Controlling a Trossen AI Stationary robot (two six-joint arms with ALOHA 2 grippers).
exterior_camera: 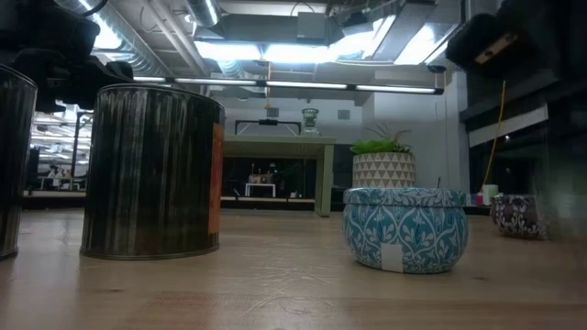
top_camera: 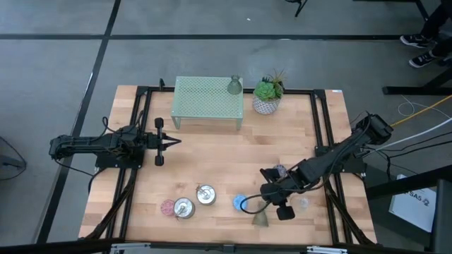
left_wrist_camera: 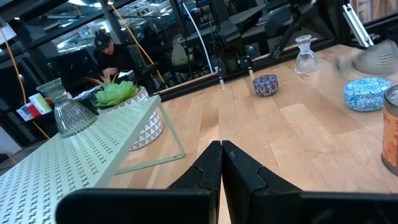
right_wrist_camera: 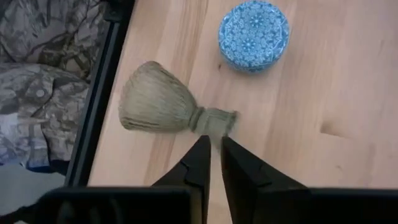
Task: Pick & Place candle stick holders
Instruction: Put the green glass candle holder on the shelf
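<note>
- R arm's fingers (right_wrist_camera: 199, 163): drawn nearly together, thin slit only, nothing seen between them. My guess is a pinch that missed or hasn't landed.
- Tan whisk (right_wrist_camera: 163, 106) lies tipped on its side right at the tips of the right gripper (right_wrist_camera: 212, 142). Can't tell if they touch its narrow end.
- Blue tin (right_wrist_camera: 253, 35) sits near, a bit further out on the surface (top_camera: 212, 162).
- R arm pose: reaches in from the right edge, bent low over the front, wrist pointing down at the whisk.
- Holders near the front: two silver (top_camera: 205, 195), pink (top_camera: 167, 207), purple (top_camera: 281, 170), w/ one glass one (top_camera: 234, 85) up on the mesh stand (top_camera: 208, 99).
- Left gripper (left_wrist_camera: 221, 155): fingers shut, empty, arm parked low at the left side, probably waiting.
</note>
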